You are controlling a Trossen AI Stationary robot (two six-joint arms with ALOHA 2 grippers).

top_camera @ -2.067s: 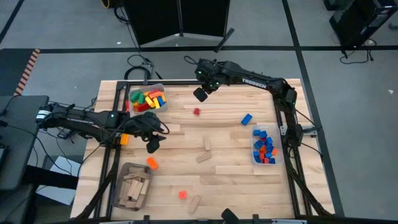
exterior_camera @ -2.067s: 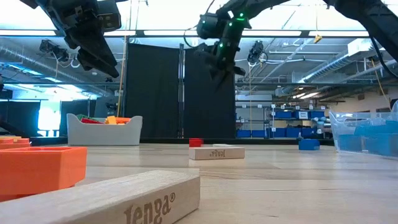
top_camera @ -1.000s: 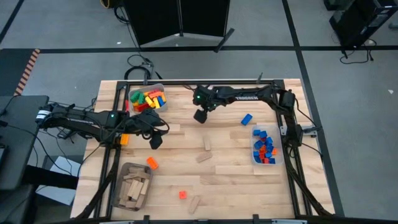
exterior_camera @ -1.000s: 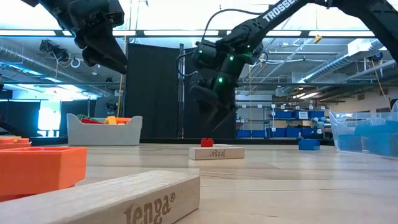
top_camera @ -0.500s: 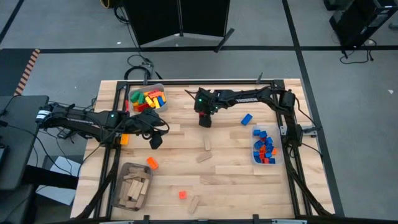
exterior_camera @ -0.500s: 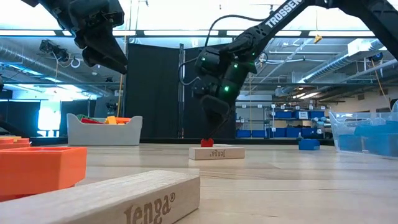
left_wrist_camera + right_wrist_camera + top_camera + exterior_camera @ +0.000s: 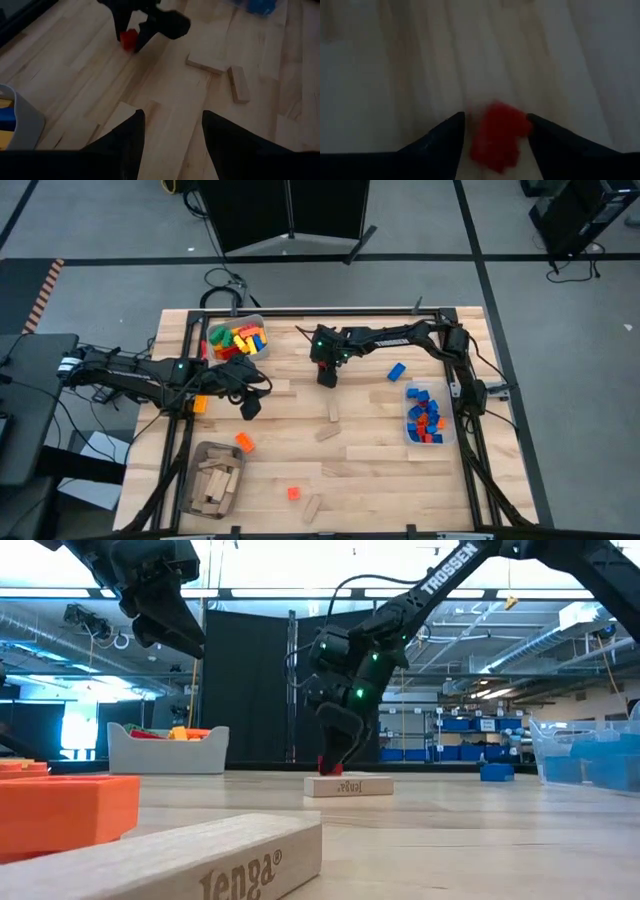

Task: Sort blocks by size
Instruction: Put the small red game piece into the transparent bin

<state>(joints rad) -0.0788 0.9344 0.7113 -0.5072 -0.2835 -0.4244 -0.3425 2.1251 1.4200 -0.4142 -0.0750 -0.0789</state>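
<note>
Right hand [image 7: 331, 762] straddles small red block [image 7: 498, 135], fingers apart, closing; should centre it before lifting off table [image 7: 380, 450].

**Bright bricks on pale wood**

A small red brick [image 7: 499, 136] sits between the dark fingers of the right tool [image 7: 324, 376]. The counter [image 7: 370, 450] is light striped wood. A clear bin [image 7: 428, 416] shows blue and red pieces; a grey bin [image 7: 238, 340] shows yellow, green and red. An orange brick [image 7: 244, 442] lies apart.
</note>
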